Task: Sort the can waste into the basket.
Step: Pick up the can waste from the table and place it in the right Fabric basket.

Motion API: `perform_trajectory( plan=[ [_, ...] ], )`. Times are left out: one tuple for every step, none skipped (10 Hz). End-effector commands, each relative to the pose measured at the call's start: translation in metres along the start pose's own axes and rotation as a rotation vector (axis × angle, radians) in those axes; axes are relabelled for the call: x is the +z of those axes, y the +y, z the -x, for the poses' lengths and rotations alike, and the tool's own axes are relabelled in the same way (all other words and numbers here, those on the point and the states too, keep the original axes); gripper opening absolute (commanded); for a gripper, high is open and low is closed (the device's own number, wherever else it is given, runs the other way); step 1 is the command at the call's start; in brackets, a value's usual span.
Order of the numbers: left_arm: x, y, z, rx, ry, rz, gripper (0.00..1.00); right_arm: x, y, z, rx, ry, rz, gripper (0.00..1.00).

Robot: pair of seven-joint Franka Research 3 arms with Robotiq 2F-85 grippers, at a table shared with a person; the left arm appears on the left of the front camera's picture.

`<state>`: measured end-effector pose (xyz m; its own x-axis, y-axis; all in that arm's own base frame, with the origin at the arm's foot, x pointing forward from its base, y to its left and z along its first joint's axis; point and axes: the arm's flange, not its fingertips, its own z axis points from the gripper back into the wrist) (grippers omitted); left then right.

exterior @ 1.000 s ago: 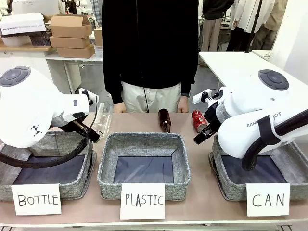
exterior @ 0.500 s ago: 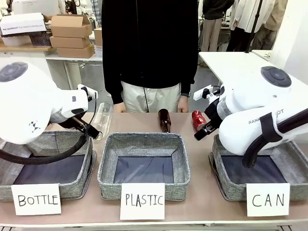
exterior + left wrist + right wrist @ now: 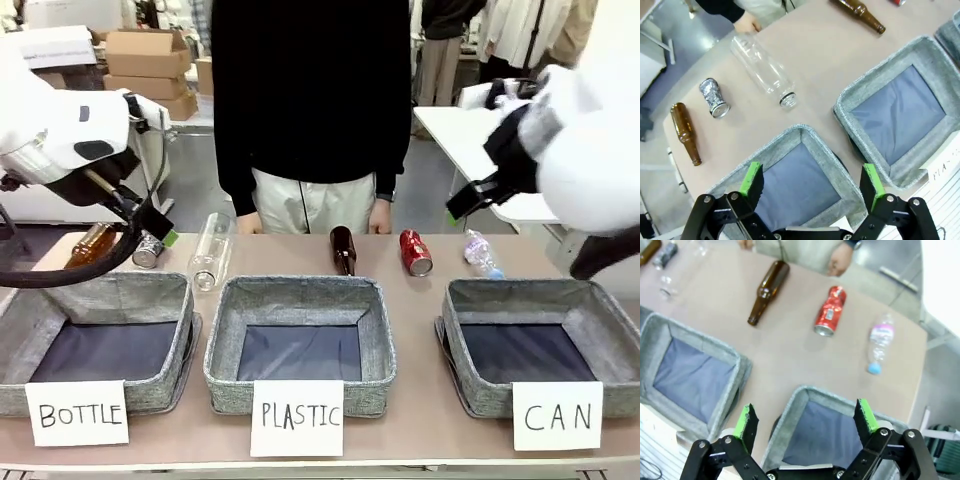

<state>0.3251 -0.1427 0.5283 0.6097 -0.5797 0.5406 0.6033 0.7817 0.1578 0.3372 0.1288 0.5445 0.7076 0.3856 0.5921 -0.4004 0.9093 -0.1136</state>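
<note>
red can [image 3: 830, 311] ahead, R gripper [image 3: 805, 412] well apart

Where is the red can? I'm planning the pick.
Front view: red can lies on its side, right of centre, between a brown bottle and a small clear bottle.

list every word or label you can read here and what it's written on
"BOTTLE": handwritten on the left sign, on the front of the left basket.
"PLASTIC": handwritten on the middle sign, on the middle basket.
"CAN": handwritten on the right sign, on the right basket.
Too blurred or small to read: the print on the red can, the label on the small plastic bottle, and the white box at the back.
</note>
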Motion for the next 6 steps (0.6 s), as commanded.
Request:
perform_trajectory(
  plan=[
    [-0.034,0.013,-0.002,0.049,0.005,-0.03,1.0,-0.024,0.002,-0.002,0.008,0.017,-0.019,1.0],
    [0.0,0.0,0.0,0.0,0.0,0.0,1.0,0.0,0.0,0.0,0.0,0.0,0.0,1.0],
    [-0.005,-0.002,-0.003,-0.011,0.082,0.288,1.0,-0.017,0.008,0.002,-0.109,0.143,-0.164,1.0],
    [0.013,0.015,0.004,0.111,0.114,0.474,1.0,-0.004,0.004,0.003,-0.411,0.26,-0.401,1.0],
    [0.034,0.036,0.013,0.302,0.115,0.662,1.0,0.013,-0.009,0.011,-0.601,0.357,-0.584,1.0],
    [0.049,0.054,0.023,0.524,0.145,0.737,1.0,0.031,-0.028,0.024,-0.656,0.466,-0.921,1.0]
  ],
)
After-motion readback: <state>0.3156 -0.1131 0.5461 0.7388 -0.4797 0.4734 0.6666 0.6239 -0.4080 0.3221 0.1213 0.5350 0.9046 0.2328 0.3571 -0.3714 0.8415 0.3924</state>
